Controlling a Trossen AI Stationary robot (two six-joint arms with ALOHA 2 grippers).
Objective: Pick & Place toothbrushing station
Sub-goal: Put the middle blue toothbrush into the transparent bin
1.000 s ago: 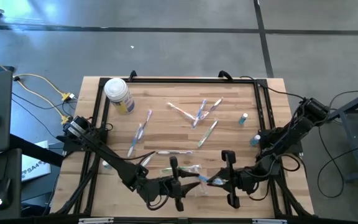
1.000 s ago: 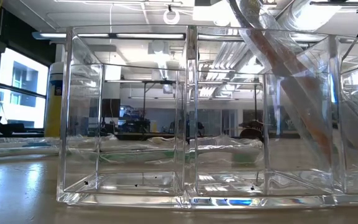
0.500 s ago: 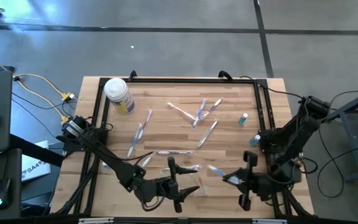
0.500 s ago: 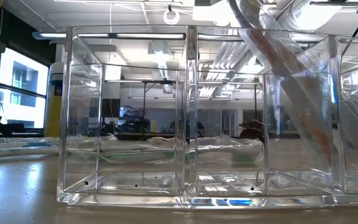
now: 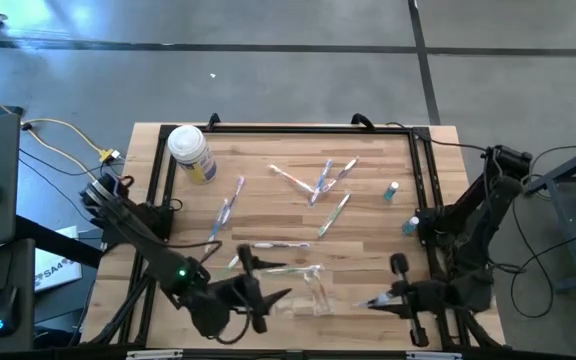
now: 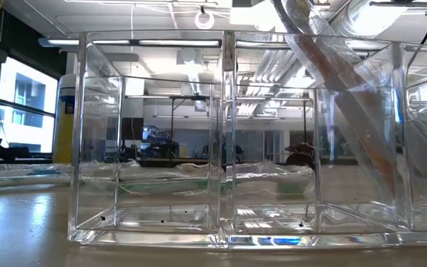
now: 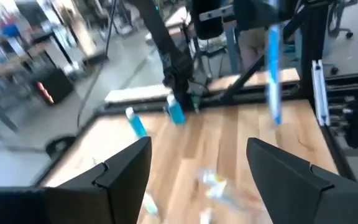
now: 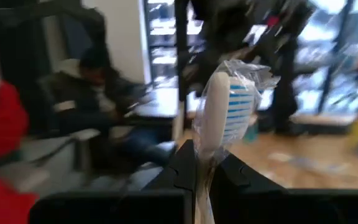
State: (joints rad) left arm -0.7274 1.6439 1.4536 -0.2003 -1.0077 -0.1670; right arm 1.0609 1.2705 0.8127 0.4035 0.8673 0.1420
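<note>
While grey concrete floor surrounds it, the wooden worktop point(image 5: 288, 215) carries scattered toothbrushes point(image 5: 323, 180).
Clear holder point(image 5: 320, 288) sits near the front edge. Since the earlier frame, left fingers point(image 5: 265, 297) have spread wide, empty, withdrawing leftward; right fingers point(image 5: 380, 301), clamped on a wrapped toothbrush point(image 8: 224, 118), retreated toward the front right corner. Jar point(image 5: 190, 152) label unreadable.

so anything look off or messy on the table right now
Yes. Most toothbrushes lie scattered at odd angles across the table rather than in the clear holder. The right gripper is shut on a wrapped toothbrush; the left gripper is open, empty.
</note>
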